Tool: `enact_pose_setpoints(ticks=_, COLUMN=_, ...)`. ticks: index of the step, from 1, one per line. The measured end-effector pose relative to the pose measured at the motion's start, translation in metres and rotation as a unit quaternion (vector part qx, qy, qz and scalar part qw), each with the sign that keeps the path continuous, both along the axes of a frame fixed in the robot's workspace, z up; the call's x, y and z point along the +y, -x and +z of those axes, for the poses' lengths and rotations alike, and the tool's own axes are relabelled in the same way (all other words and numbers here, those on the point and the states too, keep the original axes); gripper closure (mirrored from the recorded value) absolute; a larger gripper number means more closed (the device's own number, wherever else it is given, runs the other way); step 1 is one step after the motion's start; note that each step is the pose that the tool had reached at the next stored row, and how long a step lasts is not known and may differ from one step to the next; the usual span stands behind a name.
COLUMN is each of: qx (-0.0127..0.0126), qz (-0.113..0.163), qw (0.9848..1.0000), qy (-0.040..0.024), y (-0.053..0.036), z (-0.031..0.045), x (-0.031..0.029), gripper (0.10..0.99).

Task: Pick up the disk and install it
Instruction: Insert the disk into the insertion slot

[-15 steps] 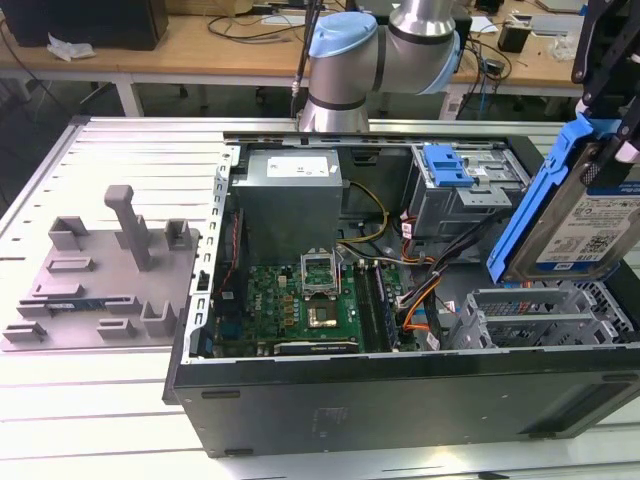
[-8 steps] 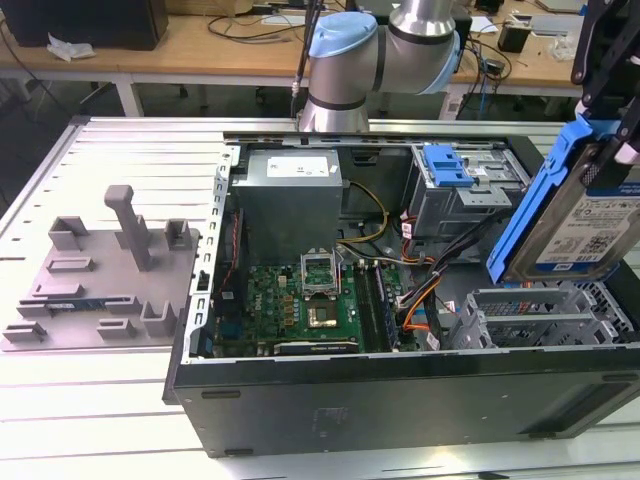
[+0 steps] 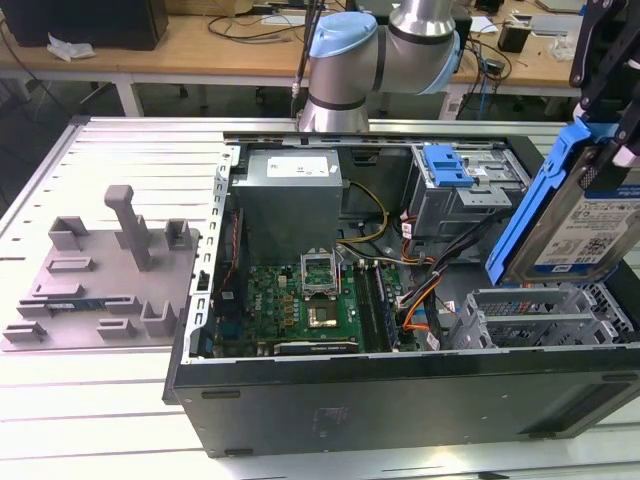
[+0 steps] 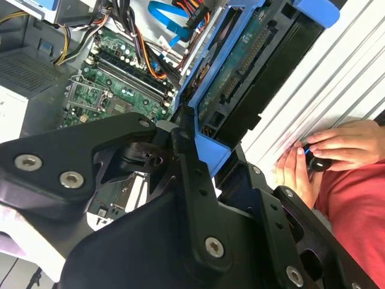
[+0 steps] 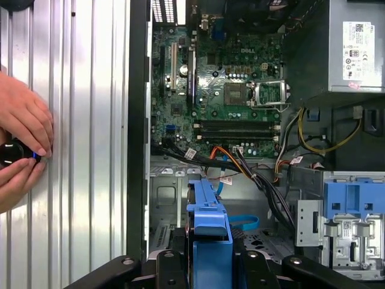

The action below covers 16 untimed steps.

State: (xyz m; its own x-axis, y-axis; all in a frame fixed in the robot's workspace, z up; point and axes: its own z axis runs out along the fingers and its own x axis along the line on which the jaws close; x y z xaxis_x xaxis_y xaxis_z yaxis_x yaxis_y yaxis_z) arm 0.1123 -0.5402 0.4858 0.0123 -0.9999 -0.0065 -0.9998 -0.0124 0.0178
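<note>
I see the computer case (image 3: 400, 400) on the desk (image 3: 90, 420), a stand (image 3: 100, 280) beside it on the exterior view's left, and the disk (image 3: 588, 228) up over the drive cage (image 3: 530, 315) at the exterior view's right

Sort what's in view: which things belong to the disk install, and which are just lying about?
Job: disk, held in the gripper; open computer case; silver drive cage.
Lying about: grey fixture plate; person's hands; cables on the back bench.

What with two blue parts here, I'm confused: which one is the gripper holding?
The blue frame around the disk, held up at the exterior view's right. The blue latch sits on the metal cage.
</note>
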Motion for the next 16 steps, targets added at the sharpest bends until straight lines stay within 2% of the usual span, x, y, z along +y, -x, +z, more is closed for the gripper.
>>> enact_pose_setpoints(ticks=16, qx=0.0, qz=0.0, qw=1.0, qy=0.0, y=0.0, z=-0.0077, x=-0.0004, gripper=0.722)
